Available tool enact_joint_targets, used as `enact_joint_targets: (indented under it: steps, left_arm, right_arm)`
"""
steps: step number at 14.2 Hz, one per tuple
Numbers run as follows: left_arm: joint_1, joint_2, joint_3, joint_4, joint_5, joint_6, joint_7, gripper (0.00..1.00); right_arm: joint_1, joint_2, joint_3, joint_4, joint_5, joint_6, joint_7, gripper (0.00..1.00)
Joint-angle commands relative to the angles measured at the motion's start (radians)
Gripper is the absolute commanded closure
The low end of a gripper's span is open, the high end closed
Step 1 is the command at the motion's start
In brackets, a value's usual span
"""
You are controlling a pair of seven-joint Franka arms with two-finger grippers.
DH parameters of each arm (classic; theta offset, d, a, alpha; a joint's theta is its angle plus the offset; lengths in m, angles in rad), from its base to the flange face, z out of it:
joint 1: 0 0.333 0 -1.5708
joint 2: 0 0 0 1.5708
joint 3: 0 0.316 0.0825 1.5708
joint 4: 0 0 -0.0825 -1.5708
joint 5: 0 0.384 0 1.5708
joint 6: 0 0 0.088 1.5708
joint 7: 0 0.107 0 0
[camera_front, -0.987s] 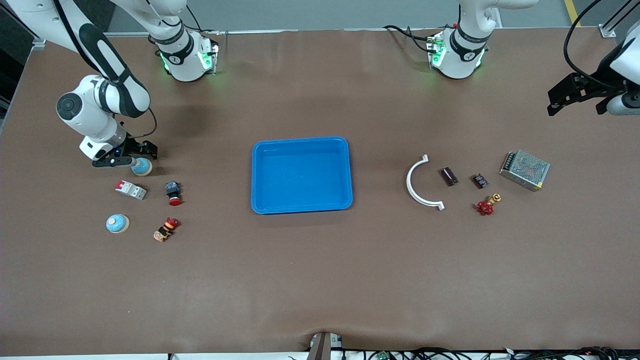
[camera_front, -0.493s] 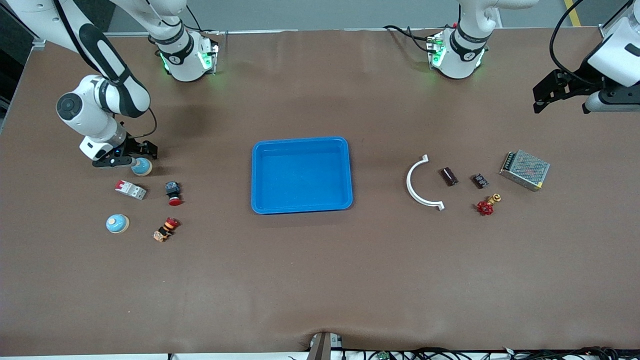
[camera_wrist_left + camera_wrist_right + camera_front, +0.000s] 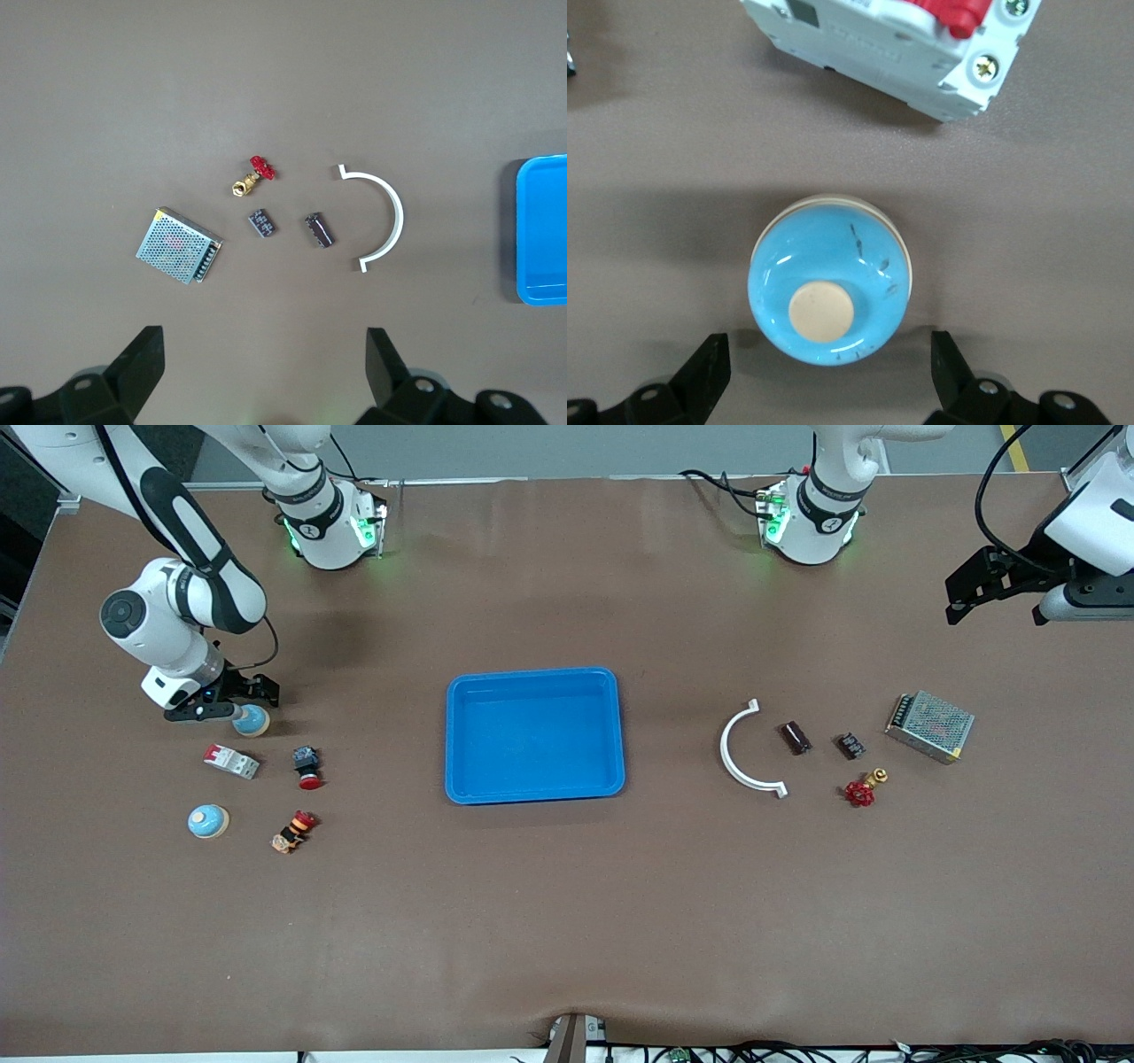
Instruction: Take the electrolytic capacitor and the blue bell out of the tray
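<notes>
Right claw (image 3: 232,707) stands released over the blue bell (image 3: 252,720); left claw (image 3: 992,593) released too. Your tray (image 3: 534,793) looks emptied; just retract.

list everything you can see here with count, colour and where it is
tray: 1, bright blue, mid-table, nothing in it
bell: 2, blue with cream button; one under the right gripper, the other nearer the front camera
breaker: 1, white and red, between the two bells
push button: 1, black and red, beside the breaker
switch: 1, orange, black and red, beside the nearer bell
curved bracket: 1, white, toward the left arm's end
capacitor: 1, dark, beside the bracket
small block: 1, dark, beside the capacitor
valve: 1, red and brass
power supply: 1, silver mesh
right gripper: open, low around a bell
left gripper: open, waiting high over bare table
</notes>
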Motion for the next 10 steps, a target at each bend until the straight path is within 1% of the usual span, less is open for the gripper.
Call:
enact_joint_targets:
  steps: [1,3,5,10]
  left_arm:
    - [0.003,-0.007,0.003,0.013,-0.024,-0.012,-0.005,0.00]
    - [0.002,-0.005,0.003,0.013,-0.023,-0.012,-0.005,0.00]
    - [-0.003,-0.004,0.003,0.011,-0.023,-0.010,-0.007,0.00]
    - [0.002,-0.010,0.003,0.013,-0.015,-0.010,-0.005,0.00]
  right_arm:
    - [-0.026,-0.117,0.023,0.063,0.001,-0.164,0.049,0.00]
    - [-0.026,-0.058,0.023,0.060,0.001,-0.083,0.053,0.00]
    - [-0.026,-0.021,0.025,0.048,0.001,-0.014,0.070,0.00]
    - [-0.006,-0.008,0.023,0.043,0.001,0.002,0.095,0.00]
